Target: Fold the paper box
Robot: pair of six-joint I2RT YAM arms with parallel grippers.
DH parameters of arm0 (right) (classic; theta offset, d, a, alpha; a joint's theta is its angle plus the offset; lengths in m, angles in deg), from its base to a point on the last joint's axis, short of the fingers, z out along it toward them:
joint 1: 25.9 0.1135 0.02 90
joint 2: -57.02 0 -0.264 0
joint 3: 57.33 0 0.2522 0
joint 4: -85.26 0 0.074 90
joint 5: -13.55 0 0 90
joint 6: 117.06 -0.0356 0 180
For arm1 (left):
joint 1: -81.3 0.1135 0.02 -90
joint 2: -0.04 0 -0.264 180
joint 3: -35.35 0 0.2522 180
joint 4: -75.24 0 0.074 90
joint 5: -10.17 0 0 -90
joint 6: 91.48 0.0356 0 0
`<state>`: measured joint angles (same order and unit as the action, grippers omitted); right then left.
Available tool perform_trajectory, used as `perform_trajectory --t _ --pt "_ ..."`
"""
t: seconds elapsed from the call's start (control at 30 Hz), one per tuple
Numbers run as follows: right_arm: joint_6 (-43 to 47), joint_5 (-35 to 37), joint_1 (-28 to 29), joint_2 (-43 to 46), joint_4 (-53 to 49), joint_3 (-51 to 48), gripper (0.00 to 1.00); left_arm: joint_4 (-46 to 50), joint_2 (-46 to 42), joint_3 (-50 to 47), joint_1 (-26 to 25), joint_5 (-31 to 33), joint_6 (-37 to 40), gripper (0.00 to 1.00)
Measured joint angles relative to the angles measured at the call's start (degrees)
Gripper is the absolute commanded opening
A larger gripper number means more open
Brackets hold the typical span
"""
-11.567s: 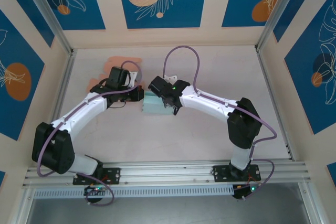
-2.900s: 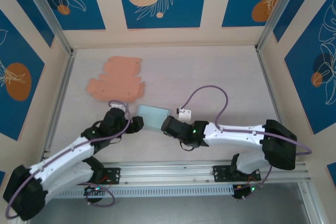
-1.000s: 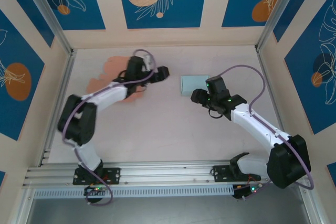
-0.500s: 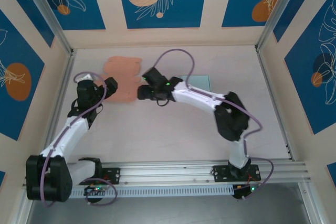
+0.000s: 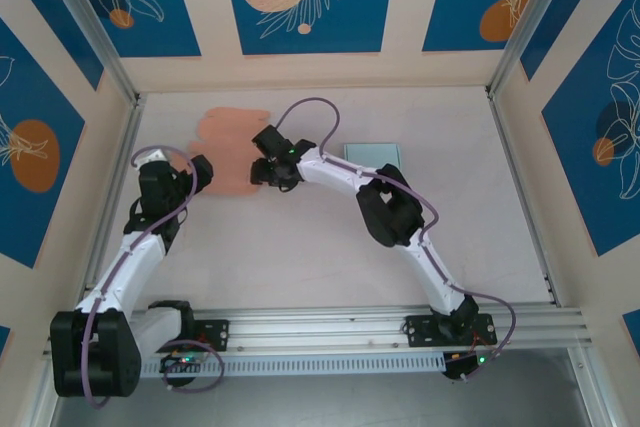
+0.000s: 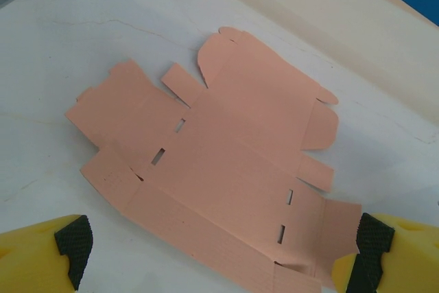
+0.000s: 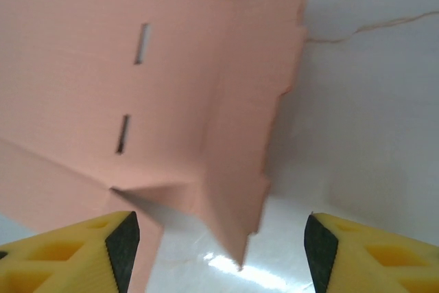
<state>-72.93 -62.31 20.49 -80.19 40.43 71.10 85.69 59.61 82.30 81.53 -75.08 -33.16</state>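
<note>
Lying at the far left of the pale table, the salmon-pink die-cut paper box blank is unfolded, save one end flap raised off the surface in the right wrist view. The left gripper sits at its near-left edge, fingers spread wide, grasping nothing. The right gripper straddles the raised flap, fingers apart, no contact visible. A teal flat rectangular box lies well apart, rightward.
</note>
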Motion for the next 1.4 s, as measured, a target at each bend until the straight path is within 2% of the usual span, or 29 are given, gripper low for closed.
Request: perform_trajectory --t 0.3,0.4,0.57,0.63,0.73,0.83,0.93,1.03,1.1,1.13,1.27,1.37,1.4 --pt "-0.9 -5.0 -3.5 -4.9 1.2 5.9 0.30 0.4 0.2 -0.5 0.5 -0.2 -0.5 1.00" --pt "-1.2 -6.5 -3.7 -6.0 1.5 7.5 0.13 0.4 0.9 -2.3 1.6 -1.6 -2.8 1.00" --pt "-2.1 -7.6 -3.6 -6.4 2.1 8.0 0.10 -4.0 11.7 -5.6 7.3 -12.5 -9.1 1.00" --pt "-2.1 -7.8 -3.6 -6.4 2.0 8.0 0.08 -7.2 17.1 -7.5 8.3 -16.7 -12.1 1.00" --pt "-2.5 -7.8 -3.5 -6.4 1.9 8.0 0.07 -14.8 20.0 -7.9 8.7 -20.8 -16.4 0.99" --pt "-2.9 -7.8 -3.2 -6.4 1.9 8.0 0.05 -19.5 22.3 -8.0 8.9 -22.5 -19.4 1.00" --pt "-3.7 -7.7 -2.8 -6.4 2.0 7.8 0.04 -21.4 22.2 -9.0 9.2 -22.3 -21.0 0.94" --pt "-4.6 -7.7 -2.3 -5.4 3.6 5.6 0.04 -22.2 23.1 -8.9 9.2 -22.1 -21.6 0.80" --pt "-5.3 -7.8 -1.9 -4.2 5.0 3.1 0.04 -23.2 24.7 -8.6 9.1 -21.9 -22.0 0.76" --pt "-5.6 -7.8 -1.7 -3.3 5.8 1.6 0.04 -23.3 25.1 -8.3 9.1 -21.9 -22.0 0.69" --pt "-7.0 -7.7 -0.3 1.0 8.7 -5.8 0.04 -26.4 30.1 -6.7 7.9 -22.3 -21.8 0.29" --pt "-7.6 -7.4 0.4 4.8 10.6 -11.6 0.05 -25.9 31.0 -6.4 6.2 -22.7 -20.7 0.13" --pt "-7.7 -7.2 0.5 6.2 11.2 -13.6 0.06 -25.1 30.6 -5.7 5.6 -22.8 -19.8 0.11"
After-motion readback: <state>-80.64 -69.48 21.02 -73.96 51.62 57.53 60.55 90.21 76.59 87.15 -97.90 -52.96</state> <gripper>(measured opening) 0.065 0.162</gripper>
